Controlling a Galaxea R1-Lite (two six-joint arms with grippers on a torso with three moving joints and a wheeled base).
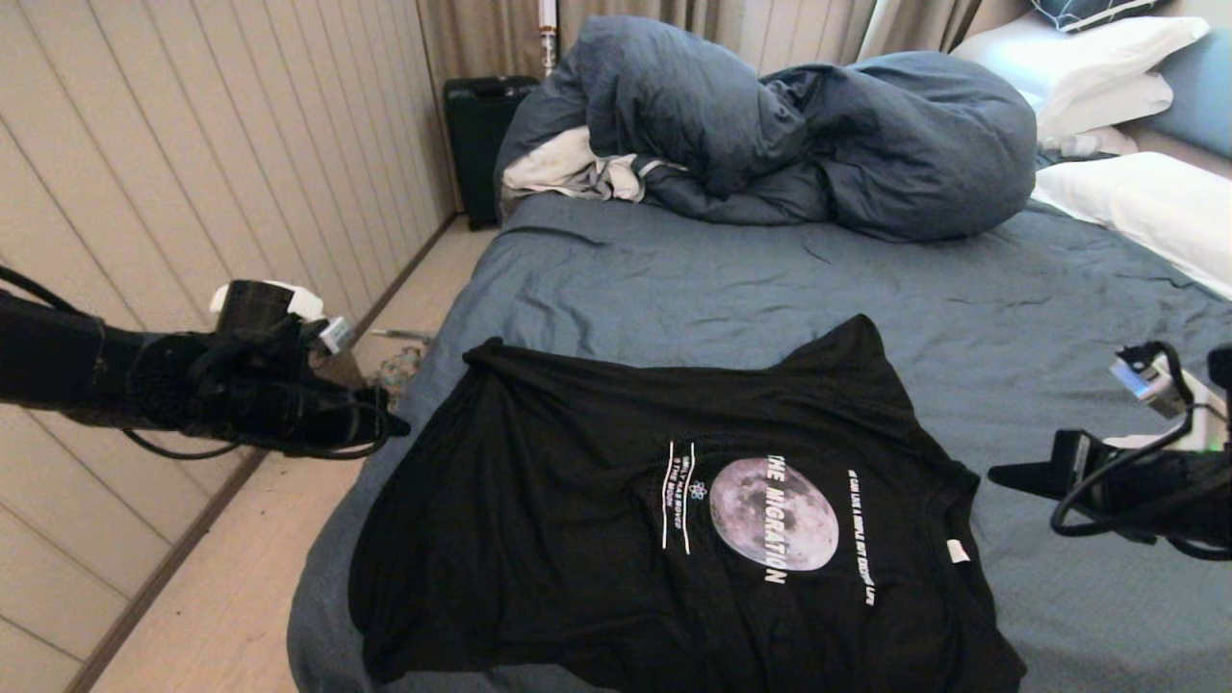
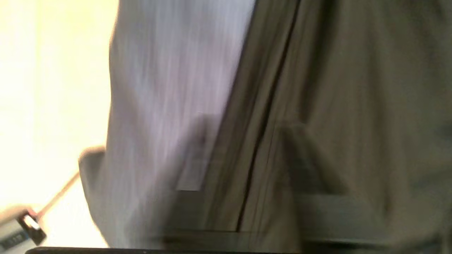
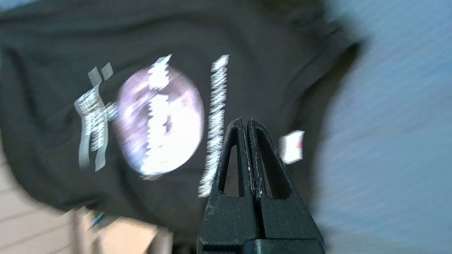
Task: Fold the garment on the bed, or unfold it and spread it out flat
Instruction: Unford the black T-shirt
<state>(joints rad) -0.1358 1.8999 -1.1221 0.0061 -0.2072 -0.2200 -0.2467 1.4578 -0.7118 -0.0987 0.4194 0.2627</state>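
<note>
Black thin garment (image 1: 597, 520) lies spread, print up, on the bed (image 1: 1011, 318). Right gripper (image 3: 246, 121) is closed and empty beside it; left gripper (image 1: 390, 419) hangs apart, its fingers perhaps closed, I cannot tell.

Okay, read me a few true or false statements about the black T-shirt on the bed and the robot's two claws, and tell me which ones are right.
1. The black T-shirt lies spread on the bed with its moon print facing up. True.
2. The right claw is shut and holds nothing. True.
3. The left claw is clamped on the T-shirt's sleeve. False: it hangs beside the bed's edge, clear of the shirt.
4. The dark-blue duvet covers the T-shirt. False: the duvet is bunched at the far end, apart from it.
5. White pillows lie at the far right of the bed. True.
</note>
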